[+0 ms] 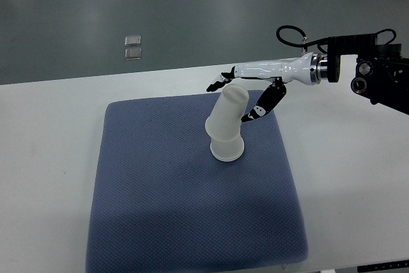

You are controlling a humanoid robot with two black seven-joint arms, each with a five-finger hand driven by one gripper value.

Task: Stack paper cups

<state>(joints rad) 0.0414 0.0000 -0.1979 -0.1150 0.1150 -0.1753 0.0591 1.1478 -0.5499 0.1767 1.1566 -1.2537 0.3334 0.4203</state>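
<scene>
Blue mat (160, 209); right hand (246, 94) spread beside stacked cups (227, 126)

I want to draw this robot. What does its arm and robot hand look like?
The right arm is black and blocky near the edge, with a silver ring and a looping black cable. The forearm is shiny white. The right robot hand has thin fingers, white with black tips and joints.

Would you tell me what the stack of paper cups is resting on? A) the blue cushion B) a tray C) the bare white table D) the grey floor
A: the stack of paper cups stands on the blue cushion, beside the right hand.
</scene>
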